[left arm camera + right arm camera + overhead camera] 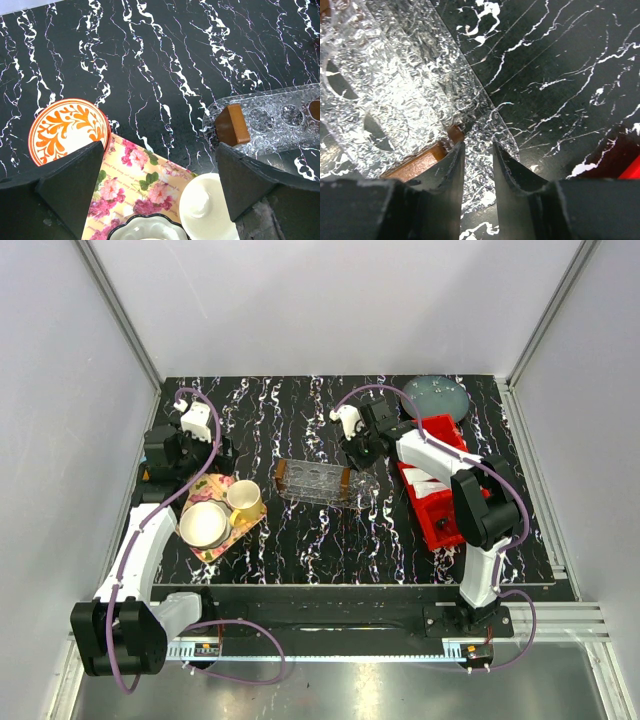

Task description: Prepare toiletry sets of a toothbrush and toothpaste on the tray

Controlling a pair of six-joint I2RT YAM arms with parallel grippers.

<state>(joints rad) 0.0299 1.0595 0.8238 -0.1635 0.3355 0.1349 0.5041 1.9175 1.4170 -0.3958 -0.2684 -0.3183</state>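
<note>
Containers first.

- Clear tray: centre of the black white-veined table. It is one piece of ribbed see-through plastic with round dimples in the floor. It has two brown wood-look handles, one at each end. Only its own embossing and the table beneath show through it.
- Toothbrush and toothpaste can't be made out in any view.
- Flowery tray: near left, pink and yellow print, flat. It carries two items, one cream bowl with a dark rim and one yellow cup with a cream inside. The cup is on the side toward the clear tray.
- Red bin: right side, rigid plastic with compartments. White pieces sit in one of them, too small to identify. The right arm crosses over it.
- Loose items: one round orange-patterned plate on the table, touching the flowery tray's far-left edge, and one grey speckled disc at the far right corner.

Grippers:
- Left gripper: jaws spread fully wide with nothing between them. It hovers over the flowery tray's far edge, with the clear tray's left handle just to its right.
- Right gripper: it is at the clear tray's right end, beside the brown handle, with its jaws only a narrow slot apart. The tray's clear lip runs right at the fingertips. Whether it is actually pinched can't be told from these views.
</note>
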